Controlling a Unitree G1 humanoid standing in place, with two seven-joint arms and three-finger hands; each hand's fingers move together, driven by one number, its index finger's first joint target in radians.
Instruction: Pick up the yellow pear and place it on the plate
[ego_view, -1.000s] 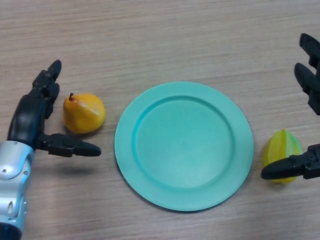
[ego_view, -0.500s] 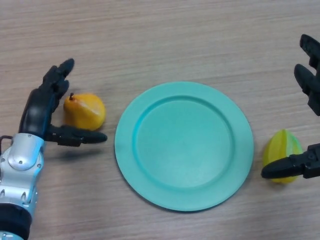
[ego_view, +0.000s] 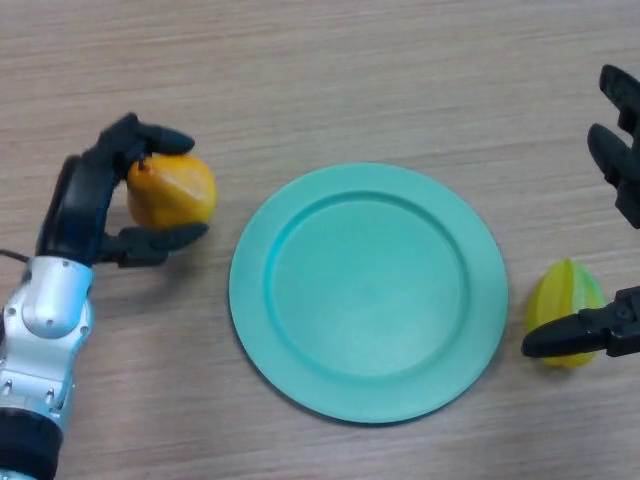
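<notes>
Wooden table (ego_view: 330, 60) carries a teal plate (ego_view: 367, 292) roughly mid-table, bare, a bit toward the near edge. Left hand (ego_view: 85, 205), near the table's left edge, has its fingers curled over the top of the yellow pear (ego_view: 172, 190) and its thumb tucked under it, so the pear is clamped just left of the plate rim, not touching the plate. Right hand (ego_view: 620, 190) sits at the right edge, fingers spread and holding nothing, thumb held above a yellow-green starfruit (ego_view: 565, 292) just right of the plate.
</notes>
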